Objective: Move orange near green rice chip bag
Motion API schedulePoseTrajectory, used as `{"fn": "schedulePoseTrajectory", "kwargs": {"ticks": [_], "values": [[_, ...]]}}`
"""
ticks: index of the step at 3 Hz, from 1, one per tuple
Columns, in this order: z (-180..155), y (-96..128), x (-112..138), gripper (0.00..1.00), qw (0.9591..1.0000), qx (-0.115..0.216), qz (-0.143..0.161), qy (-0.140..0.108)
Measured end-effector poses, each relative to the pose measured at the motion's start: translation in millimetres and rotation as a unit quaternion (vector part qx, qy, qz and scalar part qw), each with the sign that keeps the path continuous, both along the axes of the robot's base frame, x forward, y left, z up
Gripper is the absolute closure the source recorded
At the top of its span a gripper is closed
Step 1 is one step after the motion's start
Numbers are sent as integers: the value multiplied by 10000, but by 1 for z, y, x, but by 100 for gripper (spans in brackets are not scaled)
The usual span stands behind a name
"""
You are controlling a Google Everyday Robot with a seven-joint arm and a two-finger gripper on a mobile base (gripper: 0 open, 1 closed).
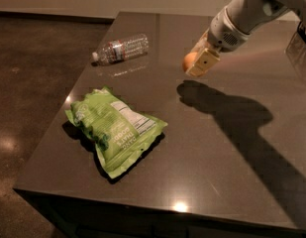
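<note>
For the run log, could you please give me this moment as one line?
gripper: shut on orange, above table | bag: flat, front left, apart from orange | bottle: lying, far left

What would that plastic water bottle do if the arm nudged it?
The water bottle lies on its side on the table, so it would probably roll rather than slide. Its thin clear plastic suggests it is light and might dent. The gripper, well apart from it, holds the orange above the table.

Dark table (227, 182), green rice chip bag (115, 130), water bottle (122, 48); gripper (196, 63) above
</note>
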State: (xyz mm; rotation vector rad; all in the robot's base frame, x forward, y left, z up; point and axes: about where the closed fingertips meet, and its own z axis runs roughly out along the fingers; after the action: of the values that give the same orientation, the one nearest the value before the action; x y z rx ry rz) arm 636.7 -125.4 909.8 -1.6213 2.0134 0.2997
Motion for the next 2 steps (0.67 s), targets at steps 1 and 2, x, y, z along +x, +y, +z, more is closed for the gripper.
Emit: {"fn": "schedulePoseTrajectory", "kwargs": {"ticks": [1,2], "values": [[5,39,-34,100,9981,55,607,-41],[-2,69,-54,100,9946,6,1040,-8]]}}
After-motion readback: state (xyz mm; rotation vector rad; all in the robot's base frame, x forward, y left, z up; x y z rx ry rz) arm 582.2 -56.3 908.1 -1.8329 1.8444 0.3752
